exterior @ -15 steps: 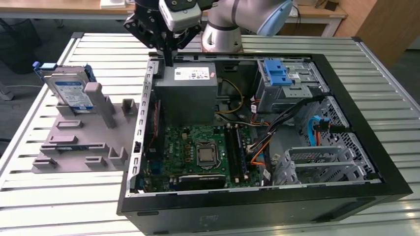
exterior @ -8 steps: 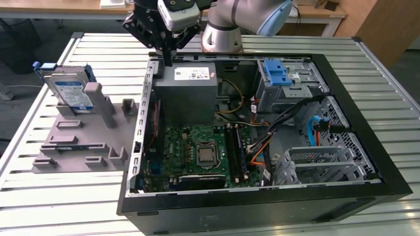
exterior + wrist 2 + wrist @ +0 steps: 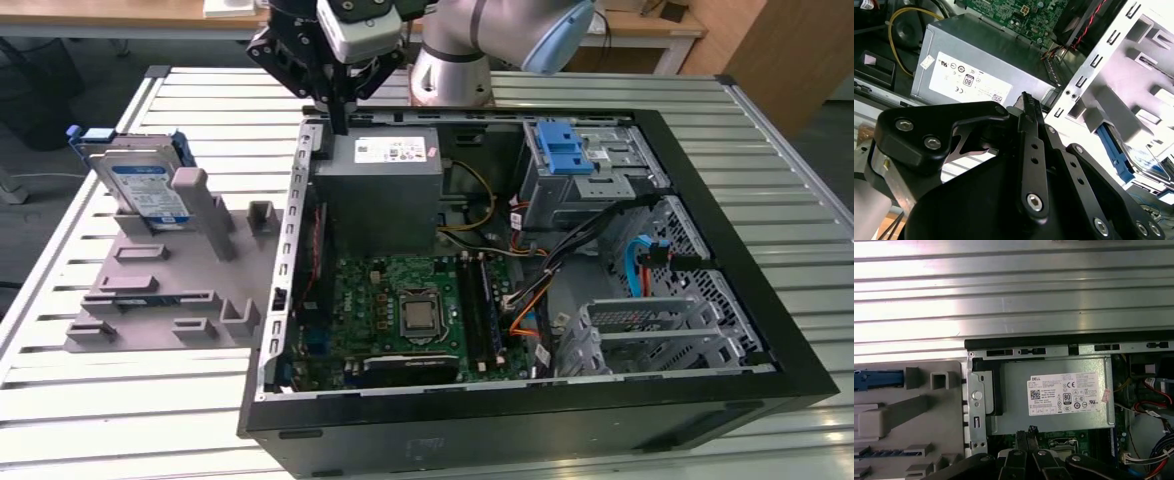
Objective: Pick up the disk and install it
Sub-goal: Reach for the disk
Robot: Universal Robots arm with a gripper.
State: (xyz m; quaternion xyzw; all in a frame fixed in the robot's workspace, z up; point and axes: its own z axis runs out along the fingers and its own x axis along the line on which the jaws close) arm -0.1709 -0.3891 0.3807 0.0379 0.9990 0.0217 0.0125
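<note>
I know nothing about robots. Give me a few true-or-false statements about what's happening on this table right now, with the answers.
1. The disk stands upright in the grey holder, outside the computer case. True.
2. The gripper is holding the disk. False: it is shut on nothing, up by a corner of the power supply, well apart from the disk.
3. The case lies open, with its green motherboard in plain sight. True.
4. The power supply is bright blue. False: it is grey with a white label.
</note>
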